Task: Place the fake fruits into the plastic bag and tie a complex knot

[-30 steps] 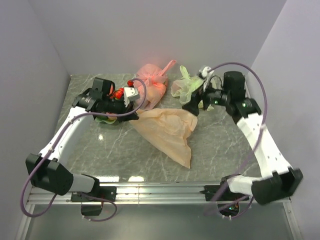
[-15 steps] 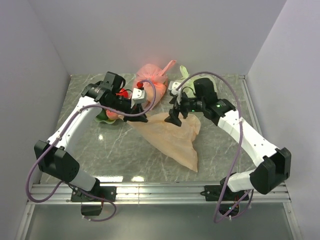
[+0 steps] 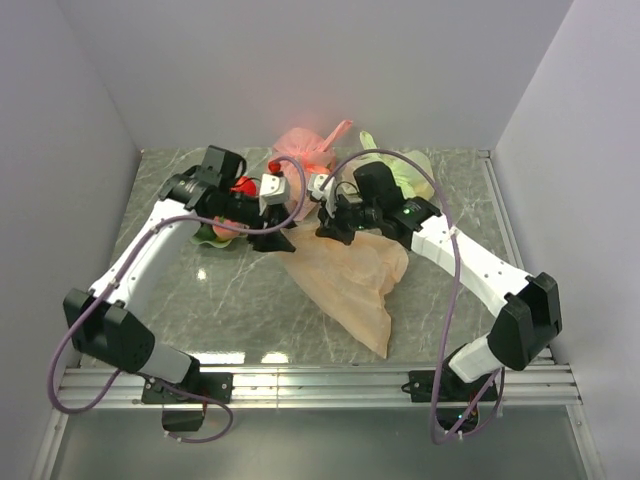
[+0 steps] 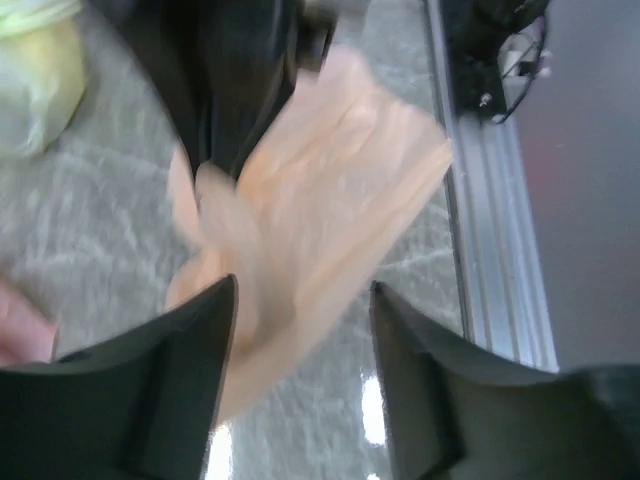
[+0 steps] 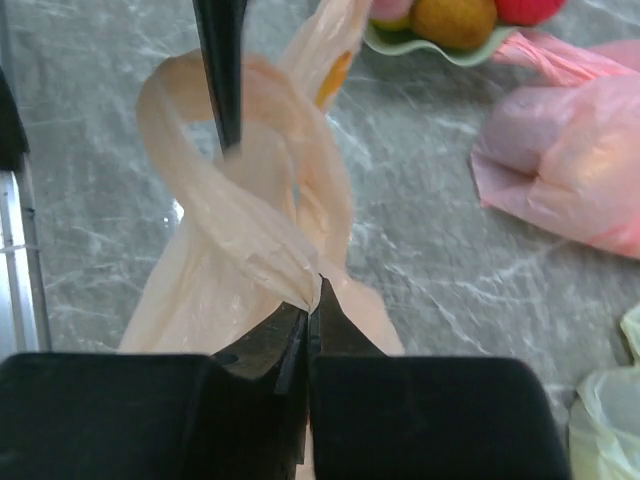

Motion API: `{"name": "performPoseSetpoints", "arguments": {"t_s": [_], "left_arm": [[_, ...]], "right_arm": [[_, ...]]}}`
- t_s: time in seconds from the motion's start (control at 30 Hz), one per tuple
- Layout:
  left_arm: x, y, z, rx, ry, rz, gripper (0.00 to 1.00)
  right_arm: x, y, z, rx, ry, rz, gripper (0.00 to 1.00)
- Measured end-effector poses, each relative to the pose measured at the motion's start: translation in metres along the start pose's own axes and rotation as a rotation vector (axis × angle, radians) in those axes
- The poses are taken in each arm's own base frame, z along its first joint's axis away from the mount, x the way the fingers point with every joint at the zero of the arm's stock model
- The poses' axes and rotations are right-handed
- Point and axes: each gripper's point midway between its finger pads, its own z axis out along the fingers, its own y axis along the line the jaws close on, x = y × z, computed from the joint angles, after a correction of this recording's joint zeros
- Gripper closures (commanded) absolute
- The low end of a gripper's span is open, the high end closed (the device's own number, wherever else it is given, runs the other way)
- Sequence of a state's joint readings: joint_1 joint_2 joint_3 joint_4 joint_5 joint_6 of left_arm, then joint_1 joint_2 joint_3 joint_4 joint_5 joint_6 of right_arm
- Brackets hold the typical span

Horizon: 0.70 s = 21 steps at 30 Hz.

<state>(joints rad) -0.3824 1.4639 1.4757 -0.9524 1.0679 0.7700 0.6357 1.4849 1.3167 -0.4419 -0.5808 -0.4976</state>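
The pale orange plastic bag point(image 3: 350, 272) hangs over mid-table, its mouth toward the back. My right gripper point(image 5: 313, 298) is shut on a bunched handle of the plastic bag point(image 5: 235, 235), which rises as a loose twisted loop. No knot is in view. My left gripper point(image 4: 300, 300) is open, its fingers point(image 4: 185, 350) apart just above the plastic bag point(image 4: 330, 190). In the top view the left gripper point(image 3: 272, 238) and right gripper point(image 3: 325, 230) sit close together at the bag's mouth. The fake fruits point(image 5: 455, 18) rest on a pale green dish point(image 5: 440, 52); red fake fruits point(image 3: 243, 186) show behind my left arm.
A pink tied bag point(image 3: 300, 150) and a light green tied bag point(image 3: 405, 165) sit at the back. The pink bag point(image 5: 560, 160) lies right of the handle loop. One left finger point(image 5: 222, 70) hangs beside the loop. A metal rail point(image 4: 490, 250) runs along the near edge.
My right gripper swung left from the green bag to the orange bag's mouth and shut on a handle. My left gripper, shut before, has opened and let go.
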Motion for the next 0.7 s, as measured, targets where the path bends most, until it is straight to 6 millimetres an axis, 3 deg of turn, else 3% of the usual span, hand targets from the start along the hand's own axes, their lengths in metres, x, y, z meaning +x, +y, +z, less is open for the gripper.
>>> {"name": "performPoseSetpoints", "arguments": {"t_s": [0.07, 0.2, 0.27, 0.43, 0.57, 0.7], "left_arm": [[0.01, 0.004, -0.015, -0.075, -0.013, -0.056, 0.15], [0.02, 0.025, -0.074, -0.316, -0.06, -0.097, 0.1], [0.016, 0.03, -0.087, -0.37, -0.068, -0.064, 0.05], [0.013, 0.037, -0.083, -0.352, -0.063, -0.022, 0.01], [0.019, 0.054, -0.079, -0.348, -0.057, -0.002, 0.01], [0.011, 0.062, -0.08, -0.364, -0.072, 0.061, 0.01]], "right_arm": [[0.0, -0.003, -0.003, 0.022, 0.001, 0.01, 1.0], [-0.009, 0.003, -0.021, 0.052, -0.031, 0.009, 1.0], [-0.019, 0.005, -0.032, 0.067, -0.061, -0.006, 1.0], [-0.034, 0.01, -0.047, 0.079, -0.106, -0.022, 1.0], [-0.032, 0.011, -0.048, 0.073, -0.099, -0.017, 1.0], [-0.03, 0.013, -0.049, 0.067, -0.089, -0.02, 1.0]]}}
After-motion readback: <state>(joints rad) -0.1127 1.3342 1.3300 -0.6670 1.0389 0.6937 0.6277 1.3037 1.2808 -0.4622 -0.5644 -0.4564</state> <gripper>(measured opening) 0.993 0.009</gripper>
